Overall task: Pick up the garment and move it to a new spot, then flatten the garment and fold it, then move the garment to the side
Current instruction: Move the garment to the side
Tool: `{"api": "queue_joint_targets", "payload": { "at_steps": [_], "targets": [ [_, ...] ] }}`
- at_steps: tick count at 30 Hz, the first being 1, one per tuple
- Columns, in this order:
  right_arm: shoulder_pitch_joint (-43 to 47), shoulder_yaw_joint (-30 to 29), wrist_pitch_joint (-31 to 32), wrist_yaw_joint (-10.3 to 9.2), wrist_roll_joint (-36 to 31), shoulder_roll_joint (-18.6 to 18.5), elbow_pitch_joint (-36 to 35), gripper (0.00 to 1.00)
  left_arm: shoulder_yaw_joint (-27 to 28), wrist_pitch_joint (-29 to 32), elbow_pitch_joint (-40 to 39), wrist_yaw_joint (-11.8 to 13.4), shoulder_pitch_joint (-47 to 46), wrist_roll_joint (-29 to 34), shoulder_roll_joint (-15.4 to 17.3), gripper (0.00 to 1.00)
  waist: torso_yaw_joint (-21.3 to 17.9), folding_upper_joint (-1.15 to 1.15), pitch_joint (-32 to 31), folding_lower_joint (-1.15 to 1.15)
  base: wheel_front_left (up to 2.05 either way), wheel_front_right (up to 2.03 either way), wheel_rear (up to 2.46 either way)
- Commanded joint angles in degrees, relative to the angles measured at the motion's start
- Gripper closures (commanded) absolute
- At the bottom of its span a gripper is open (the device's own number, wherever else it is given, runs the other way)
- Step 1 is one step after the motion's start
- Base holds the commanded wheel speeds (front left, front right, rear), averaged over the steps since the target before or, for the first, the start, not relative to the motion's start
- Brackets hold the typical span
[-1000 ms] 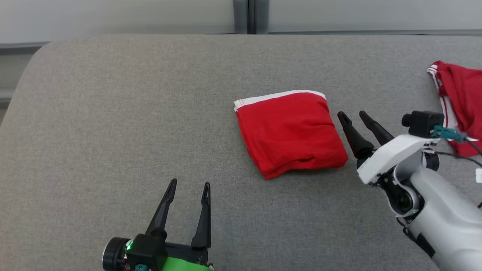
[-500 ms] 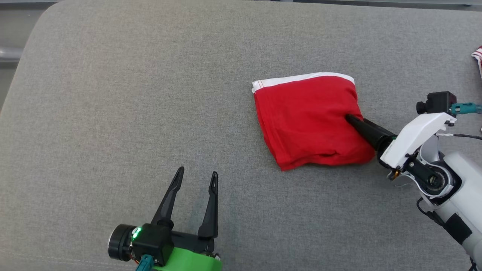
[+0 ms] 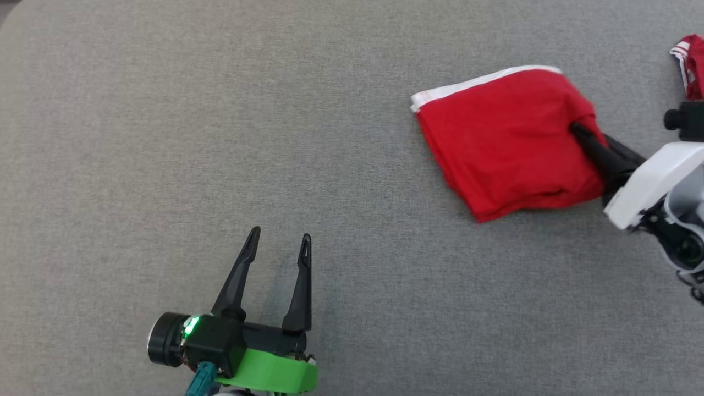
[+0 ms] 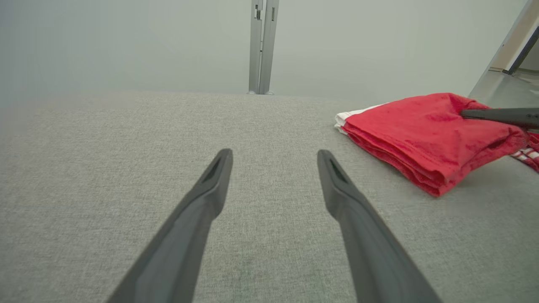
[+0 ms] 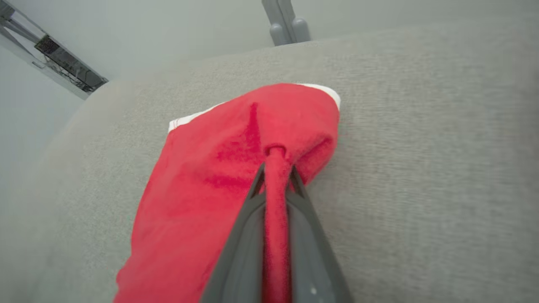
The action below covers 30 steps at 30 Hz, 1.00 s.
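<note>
The garment (image 3: pixel 506 137) is red with a white waistband, folded into a thick square on the grey padded surface (image 3: pixel 330 137). My right gripper (image 3: pixel 580 135) is shut on its right edge, and a strip of red cloth (image 5: pixel 276 219) is pinched between the two fingers. The left wrist view has the garment (image 4: pixel 425 134) at the right, with a dark finger (image 4: pixel 497 115) of the right gripper lying on top of it. My left gripper (image 3: pixel 279 237) hovers open over bare grey fabric at the lower left, well apart from the garment, with nothing between its fingers (image 4: pixel 210 185).
A second red garment with white stripes (image 3: pixel 690 63) lies at the far right edge of the surface. In the wrist views a pale wall with a vertical metal post (image 4: pixel 261 46) stands behind the surface. Open grey fabric stretches to the left of the folded garment.
The right gripper moved onto the garment's right edge and shut on it. The head camera tilted down and shifted, so the whole picture slid. The left gripper stayed open.
</note>
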Motion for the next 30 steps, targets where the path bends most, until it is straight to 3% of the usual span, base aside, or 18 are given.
{"api": "queue_joint_targets", "payload": {
  "at_steps": [1,7,14,21,30],
  "targets": [
    [-1.5,0.5,-2.1,-0.04,-2.4,-2.1,0.9,1.0,0.6,-0.2,-0.2,-0.5,-1.2,0.3,0.1,0.0,-3.4,0.0,2.5,-0.01,0.0,0.0,0.0],
    [-5.4,2.4,-8.3,-0.04,-8.2,-7.1,5.4,1.0,2.0,-0.2,0.2,-2.7,-2.9,2.0,0.1,0.0,-8.3,0.0,5.4,-0.01,0.0,0.0,0.0],
    [-10.7,2.9,-11.3,-0.06,-13.0,-10.0,10.2,1.0,3.3,-0.2,0.4,-5.5,-4.8,4.6,0.1,0.0,-12.4,0.0,9.3,-0.01,0.0,0.0,0.0],
    [-15.2,2.1,-12.4,-0.07,-16.1,-12.2,14.9,1.0,4.9,-0.2,-0.8,-7.7,-6.2,7.2,0.5,0.0,-13.6,0.0,13.4,-0.01,0.0,0.0,0.0],
    [-18.4,2.9,-12.8,-0.07,-20.1,-15.6,19.1,1.0,5.3,-0.2,-1.2,-8.8,-6.5,8.8,1.0,0.0,-13.4,0.0,15.4,-0.01,0.0,0.0,0.0]
  ]
}}
